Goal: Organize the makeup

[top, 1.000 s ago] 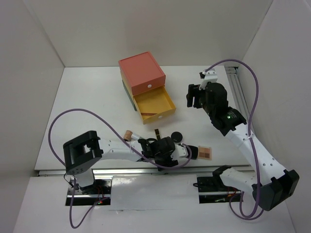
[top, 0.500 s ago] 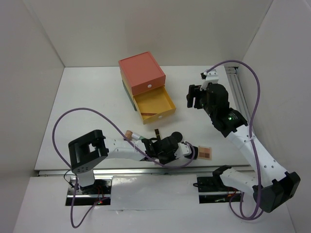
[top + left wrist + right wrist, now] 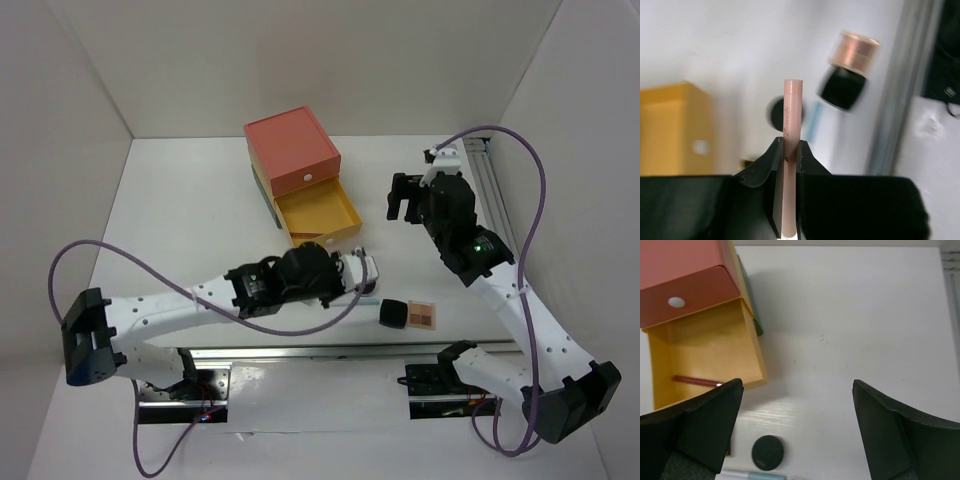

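Just beside the front corner of the open yellow drawer (image 3: 705, 347), the thin pink pencil (image 3: 792, 115) is clamped in the left gripper (image 3: 788, 150). Its jaws are pinched right down on the shaft, and the pencil's end stands clear beyond the fingertips. Over the table to the right of the drawer box (image 3: 292, 150), the right gripper (image 3: 797, 385) is held aloft, jaws spread wide, nothing between them.

The step in hand is judged to be the carrying of the pencil to the drawer, where a red pencil (image 3: 695, 380) is seen lying. Out on the table, the round black compact (image 3: 768, 452), the mint-green tube (image 3: 812, 122) and the eyeshadow palette (image 3: 424, 314) are yet to be put away.

Next, the pencil must be lifted over the front wall and lowered roughly along the drawer. The jaws should be opened only once it is low inside, so that the wall is not struck.
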Available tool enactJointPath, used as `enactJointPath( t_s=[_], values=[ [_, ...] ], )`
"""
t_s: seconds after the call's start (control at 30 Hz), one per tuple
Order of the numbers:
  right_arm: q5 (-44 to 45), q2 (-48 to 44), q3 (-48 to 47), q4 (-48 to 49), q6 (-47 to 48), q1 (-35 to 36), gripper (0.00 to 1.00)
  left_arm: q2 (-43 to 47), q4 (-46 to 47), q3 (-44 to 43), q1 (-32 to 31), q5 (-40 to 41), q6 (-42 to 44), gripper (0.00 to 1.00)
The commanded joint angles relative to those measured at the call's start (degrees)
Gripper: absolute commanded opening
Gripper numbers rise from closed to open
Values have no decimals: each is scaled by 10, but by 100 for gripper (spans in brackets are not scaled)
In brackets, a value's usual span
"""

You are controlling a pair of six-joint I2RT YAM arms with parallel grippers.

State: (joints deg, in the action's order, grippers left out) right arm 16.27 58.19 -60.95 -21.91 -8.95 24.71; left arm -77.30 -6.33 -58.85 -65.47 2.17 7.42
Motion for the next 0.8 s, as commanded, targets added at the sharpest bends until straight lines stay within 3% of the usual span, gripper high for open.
enactJointPath(
  t_s=[0.0, 0.2, 0.37, 0.5, 0.53, 0.57, 0.67, 0.77],
  values=[
    [49, -27, 6, -3, -19, -9, 100, -11, -14, -66, 74, -10, 60, 0],
    [89, -33, 11, -3, -24, -9, 100, -92, -40, -162, 218, -129, 89, 0],
    [89, -27, -1, -9, -24, -9, 100, -181, -72, -242, 259, -164, 107, 0],
    [83, -17, -1, -15, -24, -14, 100, -232, -95, -284, 278, -146, 88, 4],
    [83, -17, -1, -15, -24, -14, 100, -239, -107, -294, 278, -146, 77, 11],
    [75, -17, -1, -21, -18, -14, 100, -239, -107, -300, 284, -146, 71, 35],
    [47, -12, -1, -21, -10, -14, 100, -244, -113, -306, 284, -123, 53, 61],
    [22, -12, -1, -34, -3, -14, 100, -237, -118, -312, 284, -117, 47, 70]
  ],
)
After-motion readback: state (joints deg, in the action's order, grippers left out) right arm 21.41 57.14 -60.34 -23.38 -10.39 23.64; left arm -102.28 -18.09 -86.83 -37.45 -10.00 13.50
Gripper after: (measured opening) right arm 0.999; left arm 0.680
